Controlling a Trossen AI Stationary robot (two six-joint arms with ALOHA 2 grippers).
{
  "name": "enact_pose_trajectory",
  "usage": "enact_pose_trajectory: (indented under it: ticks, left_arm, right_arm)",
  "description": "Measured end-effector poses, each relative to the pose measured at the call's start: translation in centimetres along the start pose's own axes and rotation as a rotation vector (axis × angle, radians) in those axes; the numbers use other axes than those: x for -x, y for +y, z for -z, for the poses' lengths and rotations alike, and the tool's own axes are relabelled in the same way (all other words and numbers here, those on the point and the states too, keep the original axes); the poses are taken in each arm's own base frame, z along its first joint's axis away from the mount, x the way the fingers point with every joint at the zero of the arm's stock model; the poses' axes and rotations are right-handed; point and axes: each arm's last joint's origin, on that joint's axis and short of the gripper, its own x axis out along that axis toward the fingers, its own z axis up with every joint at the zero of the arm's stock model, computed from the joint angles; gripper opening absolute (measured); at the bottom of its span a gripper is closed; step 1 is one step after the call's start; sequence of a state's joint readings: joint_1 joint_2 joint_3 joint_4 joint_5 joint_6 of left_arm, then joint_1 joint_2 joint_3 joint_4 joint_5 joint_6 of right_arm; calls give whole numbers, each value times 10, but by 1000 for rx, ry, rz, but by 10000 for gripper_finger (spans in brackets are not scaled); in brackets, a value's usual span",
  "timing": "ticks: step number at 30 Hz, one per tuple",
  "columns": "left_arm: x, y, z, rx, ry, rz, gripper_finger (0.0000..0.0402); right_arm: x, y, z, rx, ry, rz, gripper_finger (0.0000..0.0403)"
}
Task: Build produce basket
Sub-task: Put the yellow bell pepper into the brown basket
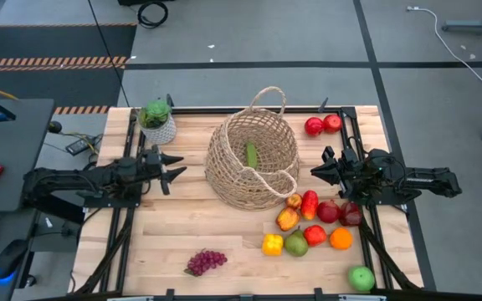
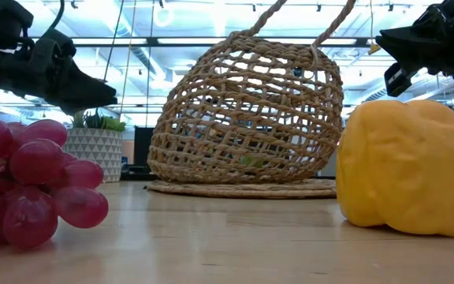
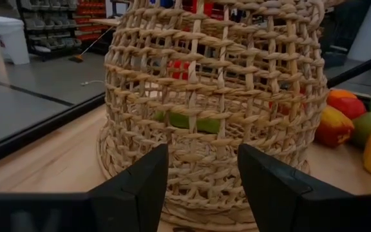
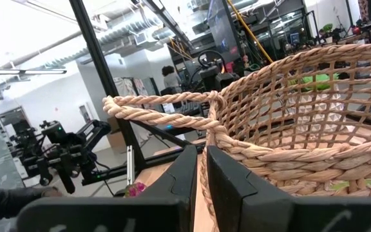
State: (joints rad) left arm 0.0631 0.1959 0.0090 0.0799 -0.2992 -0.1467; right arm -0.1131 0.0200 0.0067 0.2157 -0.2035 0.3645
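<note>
Basket (image 1: 252, 164) sits mid-table toward the far edge, upright, mouth up toward the camera in the high view, one loop handle (image 1: 268, 99) toward the far edge, the other (image 1: 284, 177) toward the right arm. A green cucumber (image 1: 251, 155) lies inside it.

Left gripper (image 1: 174, 170) hovers just left of the basket, fingers (image 3: 140, 187) partly open, holding nothing, pointed at the basket wall. Right gripper (image 1: 316, 170) is just right of the basket, fingers pressed together with the basket beyond them in the wrist view; holding nothing.

Rest of produce still on the table: two red apples (image 1: 322, 125) near the far right corner, a cluster (image 1: 312, 221) by the right edge incl. yellow pepper (image 1: 272, 244) and orange (image 1: 340, 239), green apple (image 1: 360, 278) at the near right corner, grapes (image 1: 205, 262) near the near edge. Potted plant (image 1: 156, 122) at the far left.
</note>
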Motion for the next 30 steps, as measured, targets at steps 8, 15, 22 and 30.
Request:
enact_pose_trajectory:
  ticks: [8,15,22,30]
  left_arm:
    - [0,0,0,-1,-1,0,197]
    - [0,0,0,-1,-2,0,195]
    - [0,0,0,-1,-2,0,196]
    - [0,0,0,0,-3,0,198]
  right_arm:
    - [0,2,-6,13,-73,2,41]
    - [2,6,-20,-101,-232,-16,41]
    - [4,7,-27,-167,-320,-10,41]
    - [6,11,-44,-192,-352,33,42]
